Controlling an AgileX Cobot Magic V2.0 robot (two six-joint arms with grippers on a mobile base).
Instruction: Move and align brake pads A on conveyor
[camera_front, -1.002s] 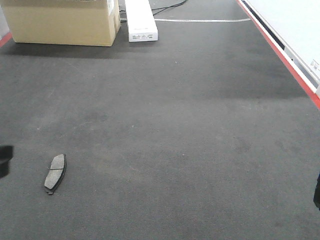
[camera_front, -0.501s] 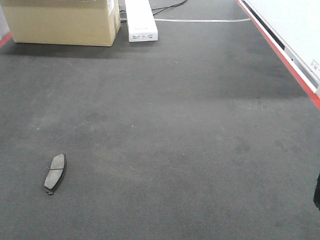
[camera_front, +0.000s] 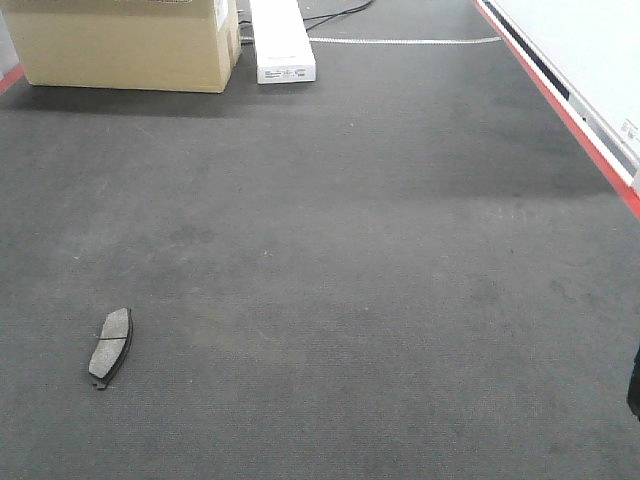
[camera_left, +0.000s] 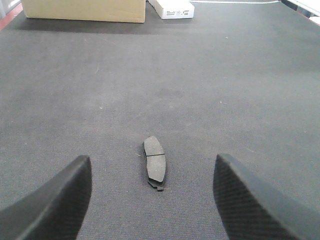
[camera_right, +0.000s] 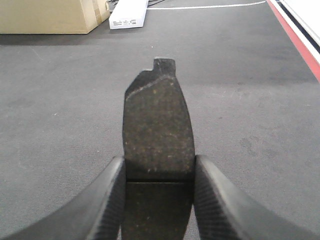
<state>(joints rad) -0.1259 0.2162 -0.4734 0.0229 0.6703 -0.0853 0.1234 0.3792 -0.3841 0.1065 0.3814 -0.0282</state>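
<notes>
Your right gripper (camera_right: 159, 200) is clamped on one flat, curved dark-grey brake pad (camera_right: 157, 115) above the dark charcoal textured conveyor belt (camera_right: 250, 100). Your left gripper (camera_left: 152, 205) gapes wide, facing a second pad (camera_left: 155, 162) lying flat on the belt. Only these two show, so alignment looks barely begun.

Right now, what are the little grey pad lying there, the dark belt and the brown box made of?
The brake pad looks like matte, grainy grey pressed material on a thin darker backing, probably metal. The conveyor looks like dull charcoal fabric or rubber with a fine weave; unclear which. The box looks like matte tan cardboard, with a folded corner.
</notes>
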